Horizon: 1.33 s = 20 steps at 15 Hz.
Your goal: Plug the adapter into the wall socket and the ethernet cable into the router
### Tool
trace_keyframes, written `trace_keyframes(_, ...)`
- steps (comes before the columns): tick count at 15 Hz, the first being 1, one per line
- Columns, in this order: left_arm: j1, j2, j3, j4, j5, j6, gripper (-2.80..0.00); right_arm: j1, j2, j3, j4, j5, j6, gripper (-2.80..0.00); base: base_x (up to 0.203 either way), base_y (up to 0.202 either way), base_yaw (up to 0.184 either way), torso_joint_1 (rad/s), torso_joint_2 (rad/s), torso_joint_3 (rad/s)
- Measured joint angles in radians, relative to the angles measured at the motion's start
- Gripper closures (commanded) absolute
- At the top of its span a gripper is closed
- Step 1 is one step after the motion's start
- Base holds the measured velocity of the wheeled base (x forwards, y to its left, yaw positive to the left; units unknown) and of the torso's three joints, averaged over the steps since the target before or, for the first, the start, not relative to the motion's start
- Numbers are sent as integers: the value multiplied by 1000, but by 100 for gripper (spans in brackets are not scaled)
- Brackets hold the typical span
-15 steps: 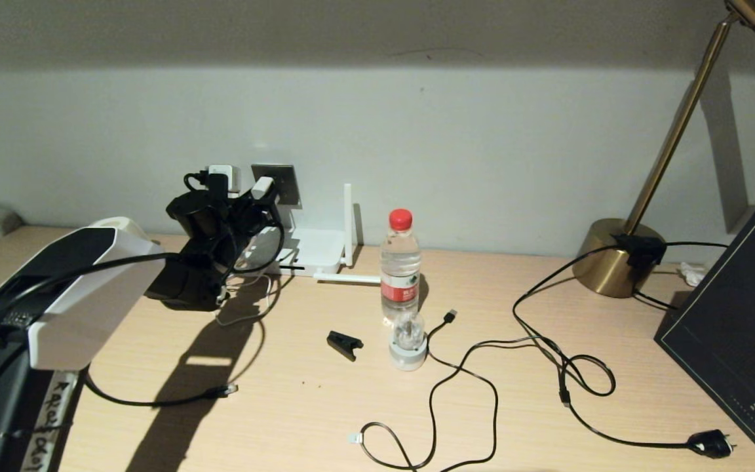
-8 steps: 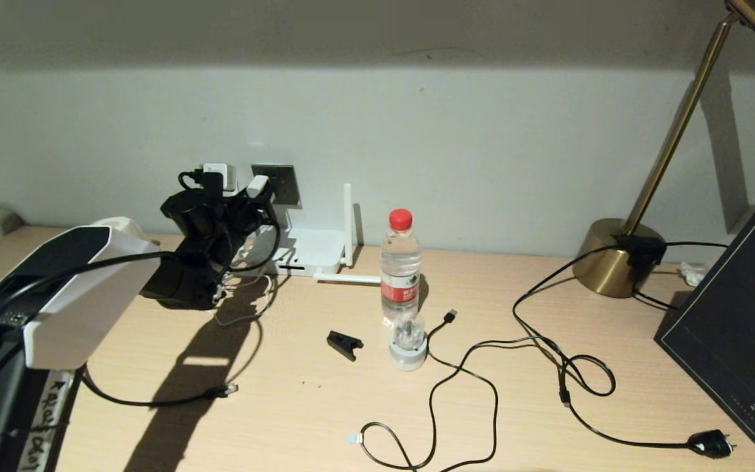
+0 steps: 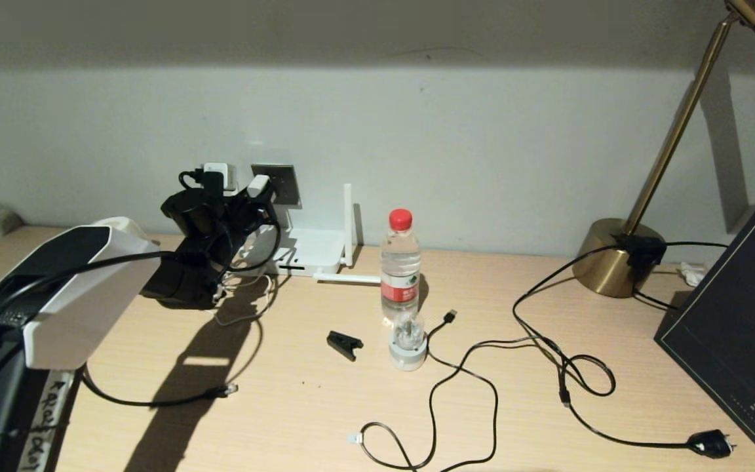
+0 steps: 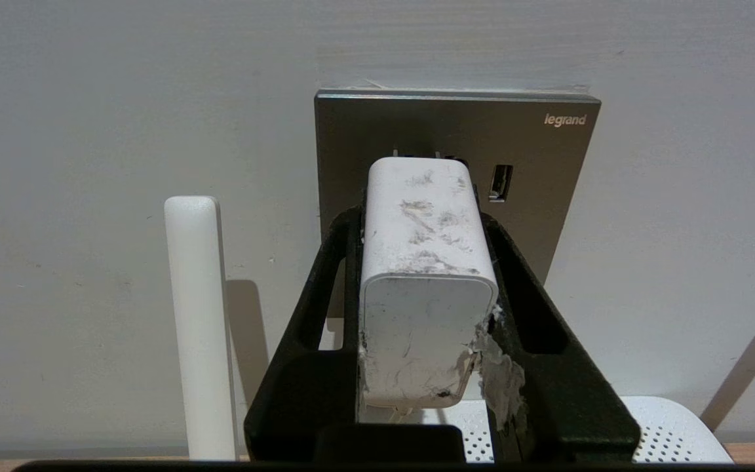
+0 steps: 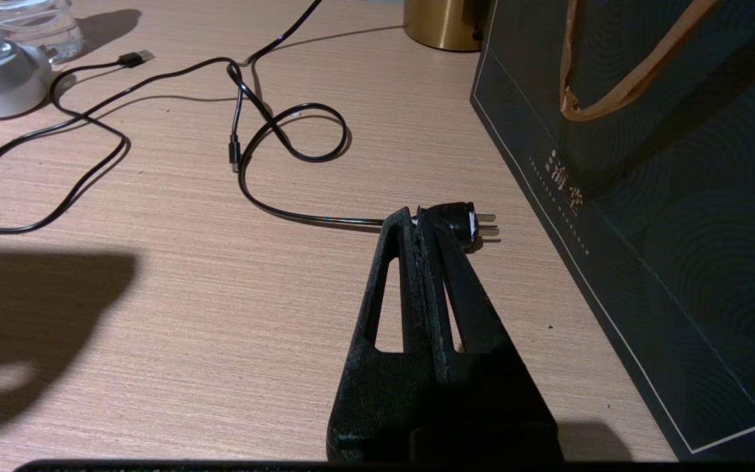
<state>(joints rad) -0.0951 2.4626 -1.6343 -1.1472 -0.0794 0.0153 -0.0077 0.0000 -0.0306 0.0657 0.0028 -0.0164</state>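
Observation:
My left gripper (image 3: 251,195) is shut on the adapter (image 3: 259,185), a scuffed white block (image 4: 423,262). It holds the adapter's front end against the grey wall socket (image 4: 548,170), over the plug holes. I cannot tell if the prongs are seated. The adapter's thin white cord (image 3: 246,314) trails on the desk. The router (image 3: 312,252) sits against the wall just below the socket, one antenna (image 4: 197,328) upright. The ethernet cable (image 3: 154,401) lies on the desk, its plug (image 3: 225,391) free and its other end hidden under my left arm. My right gripper (image 5: 415,213) hovers shut and empty over the desk.
The white box left of the socket is part of my left arm. A water bottle (image 3: 400,262), a small glass-topped object (image 3: 407,341), a black clip (image 3: 344,344) and a USB cable tip (image 3: 449,316) occupy mid-desk. At right stand a brass lamp base (image 3: 613,255), its mains plug (image 5: 463,219) and a dark bag (image 3: 738,321).
My left gripper, still holding the adapter, shifted slightly left a second ago, then held still. Nothing else moved.

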Motion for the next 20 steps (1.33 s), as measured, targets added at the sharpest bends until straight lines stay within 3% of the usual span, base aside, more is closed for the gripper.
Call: trace_keyframes(20,-11,7,-1,-1,1,0,0,0,0,0,0,0,0,0,0,0,0,0,0,0)
